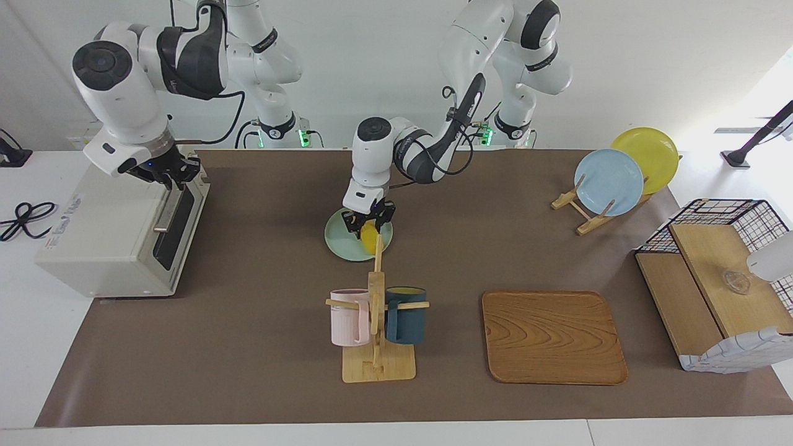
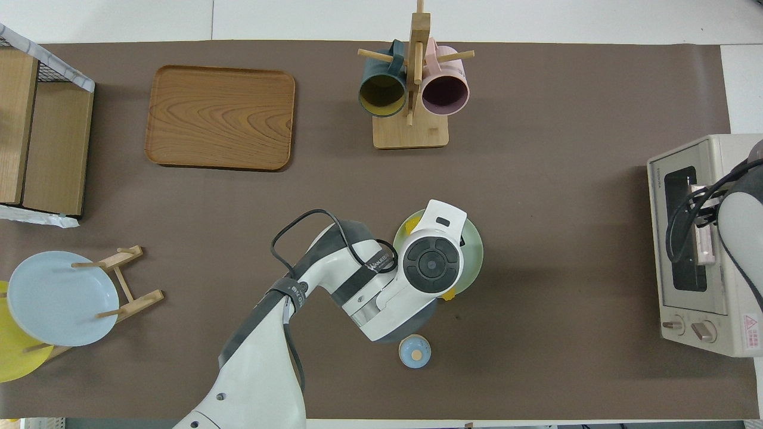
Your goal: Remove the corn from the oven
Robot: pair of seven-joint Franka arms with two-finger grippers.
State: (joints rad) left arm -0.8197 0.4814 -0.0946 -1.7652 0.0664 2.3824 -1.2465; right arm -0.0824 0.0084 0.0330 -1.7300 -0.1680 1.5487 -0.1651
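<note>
On the green plate [image 1: 339, 241], left gripper [image 1: 368, 224] clasps corn [image 1: 370, 238]; right gripper's [image 1: 166, 175] state unclear.

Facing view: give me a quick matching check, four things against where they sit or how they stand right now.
Things:
1. corn
2. oven door
3. pink mug
4. right gripper

States:
A. hanging on the wooden mug rack
B. shut
C. lying on the pale green plate, under the left gripper
D. by the oven's handle at the top of the door

Pairs: 1-C, 2-B, 3-A, 4-D
</note>
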